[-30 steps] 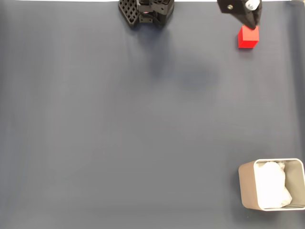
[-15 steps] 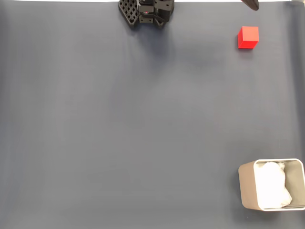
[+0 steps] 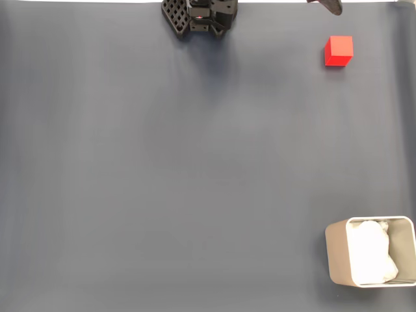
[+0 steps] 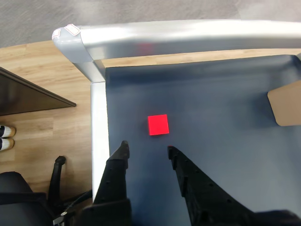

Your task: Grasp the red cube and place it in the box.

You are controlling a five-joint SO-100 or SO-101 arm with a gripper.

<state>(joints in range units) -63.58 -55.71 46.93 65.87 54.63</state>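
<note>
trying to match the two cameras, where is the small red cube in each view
Fixed view: the small bright red cube lies near the top right corner, on the dark blue-grey mat.
Wrist view: the cube sits near the middle, just beyond the open black gripper.
Shared landmark: the beige-grey box, at the wrist view's right edge.

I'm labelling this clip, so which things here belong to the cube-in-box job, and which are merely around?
Part of the job:
- red cube, free on the mat
- box, holding white lining
- gripper, open, above the cube

Just around:
- dark mat
- metal table edge
- wooden floor
- arm base
</note>
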